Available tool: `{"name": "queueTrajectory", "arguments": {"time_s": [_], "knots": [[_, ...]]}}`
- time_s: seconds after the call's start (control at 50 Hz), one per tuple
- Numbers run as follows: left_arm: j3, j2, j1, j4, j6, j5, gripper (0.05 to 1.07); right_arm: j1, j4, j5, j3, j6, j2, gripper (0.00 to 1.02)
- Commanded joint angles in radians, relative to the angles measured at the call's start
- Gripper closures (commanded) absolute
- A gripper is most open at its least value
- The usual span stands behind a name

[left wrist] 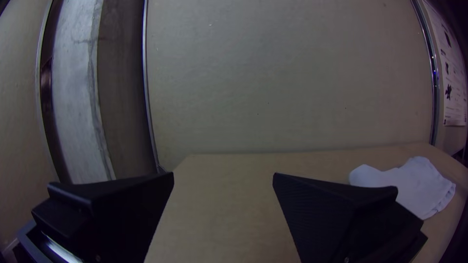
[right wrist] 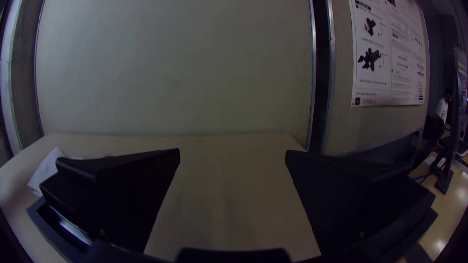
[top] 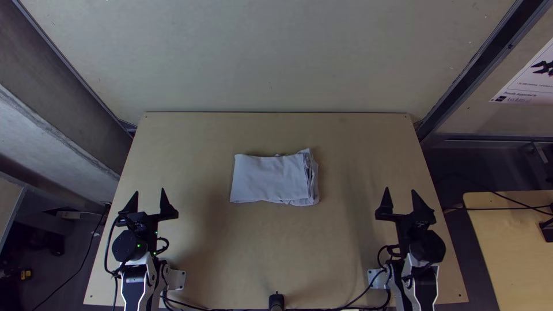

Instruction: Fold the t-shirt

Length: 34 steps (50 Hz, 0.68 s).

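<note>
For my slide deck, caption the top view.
Folded t-shirt lying on a light wooden table between two open grippers.

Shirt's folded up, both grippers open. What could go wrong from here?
The t-shirt shows uneven layers at the edge facing the open right gripper; pinching only some could pull the fold loose. The left gripper is open too, away from the cloth; either one coming in low might push the bundle askew.
</note>
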Motion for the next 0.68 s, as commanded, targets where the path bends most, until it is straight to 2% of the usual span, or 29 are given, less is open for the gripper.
{"name": "queueTrajectory", "arguments": {"time_s": [0.0, 0.2, 0.66], "knots": [[-0.036, -0.015, -0.003, -0.007, 0.041, 0.0, 0.1, 0.007, -0.007, 0.008, -0.06, -0.018, -0.001, 0.03], [-0.024, -0.014, -0.003, -0.1, 0.057, 0.012, 0.1, -0.028, -0.009, 0.008, -0.06, -0.026, -0.002, 0.03], [-0.024, -0.014, -0.003, -0.1, 0.054, 0.014, 0.1, -0.027, -0.007, 0.008, -0.06, -0.026, -0.002, 0.03]]}}
